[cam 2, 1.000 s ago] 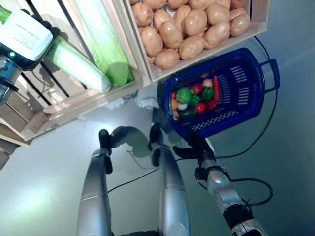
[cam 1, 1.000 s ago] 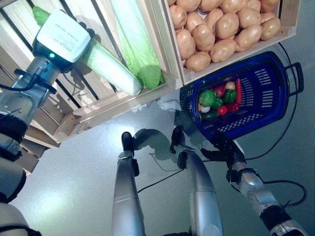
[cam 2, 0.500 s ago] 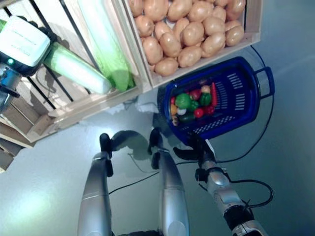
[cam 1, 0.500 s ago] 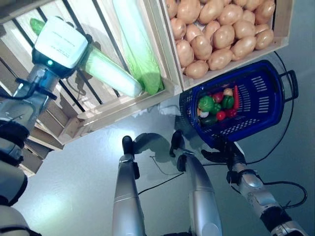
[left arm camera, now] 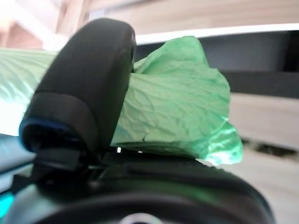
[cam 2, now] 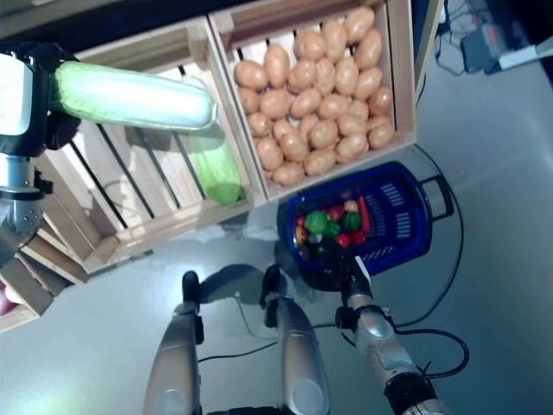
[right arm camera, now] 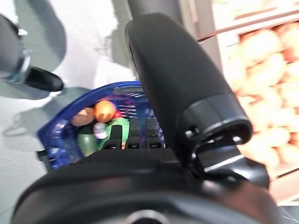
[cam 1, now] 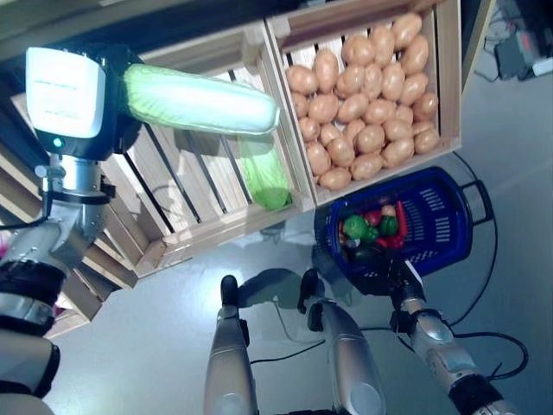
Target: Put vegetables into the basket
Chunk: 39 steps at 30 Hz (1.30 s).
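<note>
Left eye view: the left hand (cam 1: 112, 95) grips a cabbage (cam 1: 199, 89) lifted above the crate (cam 1: 216, 216), the right hand (cam 1: 399, 278) is open beside the basket's (cam 1: 449, 226) near rim, so carrying comes next.

Silver-grey left arm (cam 1: 65, 229) ringed with black joints; white box-shaped wrist housing (cam 1: 59, 91) marked with a small green light; dark left hand (cam 1: 121, 131) beyond it; rounded matte-black thumb (left arm camera: 79, 88) edged with a thin blue band; silver-grey right arm (cam 1: 436, 337) with black cuffs; dark right hand (cam 1: 390, 275), possibly white-capped at the thumb.
</note>
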Tool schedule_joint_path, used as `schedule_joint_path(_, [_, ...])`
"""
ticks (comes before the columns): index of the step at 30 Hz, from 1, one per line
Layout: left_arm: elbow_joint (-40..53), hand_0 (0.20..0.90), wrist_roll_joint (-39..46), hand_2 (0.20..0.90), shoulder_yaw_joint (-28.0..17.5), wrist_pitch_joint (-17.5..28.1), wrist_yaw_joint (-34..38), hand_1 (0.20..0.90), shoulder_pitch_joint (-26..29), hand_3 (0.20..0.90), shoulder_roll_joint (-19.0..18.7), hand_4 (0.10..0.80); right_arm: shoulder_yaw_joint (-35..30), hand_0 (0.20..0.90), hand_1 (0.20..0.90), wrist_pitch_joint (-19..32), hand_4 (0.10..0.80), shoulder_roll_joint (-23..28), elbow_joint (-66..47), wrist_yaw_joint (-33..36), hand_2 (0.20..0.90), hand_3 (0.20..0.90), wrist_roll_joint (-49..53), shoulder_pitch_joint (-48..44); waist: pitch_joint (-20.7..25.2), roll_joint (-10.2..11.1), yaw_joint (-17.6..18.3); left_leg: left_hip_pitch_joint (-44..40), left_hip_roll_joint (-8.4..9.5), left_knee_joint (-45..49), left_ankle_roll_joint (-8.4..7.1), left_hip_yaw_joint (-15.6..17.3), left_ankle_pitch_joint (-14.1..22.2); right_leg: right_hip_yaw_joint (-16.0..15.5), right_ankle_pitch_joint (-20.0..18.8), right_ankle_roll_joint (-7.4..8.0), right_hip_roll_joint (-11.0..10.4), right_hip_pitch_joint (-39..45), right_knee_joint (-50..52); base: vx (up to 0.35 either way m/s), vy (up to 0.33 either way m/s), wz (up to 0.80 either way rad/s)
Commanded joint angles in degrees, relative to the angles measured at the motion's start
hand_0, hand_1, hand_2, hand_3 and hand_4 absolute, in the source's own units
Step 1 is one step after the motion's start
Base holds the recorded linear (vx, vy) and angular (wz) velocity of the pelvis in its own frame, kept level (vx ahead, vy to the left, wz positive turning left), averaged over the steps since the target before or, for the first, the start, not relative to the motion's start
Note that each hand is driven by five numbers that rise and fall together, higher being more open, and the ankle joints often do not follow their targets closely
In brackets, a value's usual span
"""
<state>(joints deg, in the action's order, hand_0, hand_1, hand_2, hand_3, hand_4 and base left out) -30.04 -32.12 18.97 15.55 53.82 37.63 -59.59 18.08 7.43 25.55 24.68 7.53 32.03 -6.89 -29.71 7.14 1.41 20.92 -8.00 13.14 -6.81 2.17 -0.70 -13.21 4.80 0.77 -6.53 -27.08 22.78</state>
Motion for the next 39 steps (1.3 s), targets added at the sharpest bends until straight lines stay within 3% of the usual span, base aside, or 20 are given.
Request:
schedule_joint_path(1, [8.36, 0.3, 8.05, 0.3, -8.42, 3.41, 1.82, 0.3, -1.68, 0.3, 4.68, 0.4, -4.98, 0.9, 0.9, 6.4, 0.8, 1.64, -6.62, 2.05, 0.9, 0.9, 2.28, 2.21, 3.53, -3.56, -0.14, 1.88, 2.93, 0.76, 0.84, 2.64, -1.32, -0.62, -0.87, 3.01, -1.33, 9.56, -8.61, 0.075, -0.042, 0.07])
schedule_joint_path(8, [15.5, 0.3, 18.55, 0.3, -11.94, 8.42, -9.19, 0.3, -14.09, 0.3, 16.46, 0.4, -8.93, 0.9, 0.9, 8.17, 0.8, 0.16, -18.19, -4.59, 0.9, 0.9, 4.95, 5.14, 7.33, -3.58, -0.26, -5.09, 3.0, -4.19, 0.93, 2.29, -1.82, -1.35, -1.9, 3.4, -0.72, 17.51, -14.44, 0.103, -0.036, 0.02])
schedule_joint_path(14, [16.42, 0.3, 25.37, 0.3, -10.59, 9.4, -18.74, 0.3, -19.76, 0.3, 23.82, 0.4, -10.62, 0.9, 0.9, 6.09, 0.8, 0.86, -27.71, -12.2, 0.9, 0.9, 11.44, 5.33, 10.65, -3.36, -0.41, -10.42, 2.86, -8.87, 1.09, 2.37, -2.38, -1.48, -2.73, 3.96, -0.26, 22.9, -18.66, 0.111, -0.017, 0.0])
schedule_joint_path(16, [16.12, 0.3, 29.54, 0.3, -9.8, 8.73, -22.98, 0.3, -20.77, 0.3, 24.89, 0.4, -10.56, 0.9, 0.9, 4.85, 0.8, 1.64, -30.74, -13.49, 0.9, 0.9, 13.72, 4.9, 11.82, -3.39, -0.6, -11.57, 2.75, -10.1, 1.03, 2.29, -2.71, -1.53, -3.22, 4.09, -0.15, 24.11, -19.91, 0.107, -0.03, 0.0])
schedule_joint_path(22, [14.58, 0.3, 31.35, 0.3, -6.71, 6.91, -29.08, 0.3, -22.02, 0.3, 26.86, 0.4, -9.15, 0.9, 0.9, 1.46, 0.8, 2.3, -35.5, -16.53, 0.9, 0.9, 18.76, 3.38, 14.25, -3.59, -1.25, -13.58, 2.53, -11.15, 1.12, 2.05, -2.63, -1.94, -3.11, 3.98, 0.17, 26.15, -20.58, 0.068, -0.026, 0.0])
schedule_joint_path(35, [11.02, 0.3, 35.91, 0.3, 0.88, 2.43, -40.45, 0.3, -21.81, 0.3, 30.42, 0.4, -2.72, 0.9, 0.9, -8.81, 0.8, 0.96, -37.37, -18.01, 0.9, 0.9, 25.18, -1.88, 18.6, -3.59, -2.35, -17.51, 1.56, -15.33, 0.45, 1.19, -3.8, -2.11, -5.32, 4.48, 0.57, 29.67, -24.99, 0.048, -0.038, 0.01])
schedule_joint_path(39, [11.03, 0.3, 38.44, 0.3, 2.67, 2.22, -45.22, 0.3, -21.99, 0.3, 31.12, 0.4, -1.24, 0.9, 0.9, -9.13, 0.8, 0.25, -36.73, -19.67, 0.9, 0.9, 27.71, -2.74, 19.37, -3.68, -2.69, -18.71, 1.62, -15.61, 0.72, 1.24, -3.21, -2.3, -5.33, 4.66, 0.39, 30.21, -25.02, 0.0, 0.0, 0.0])
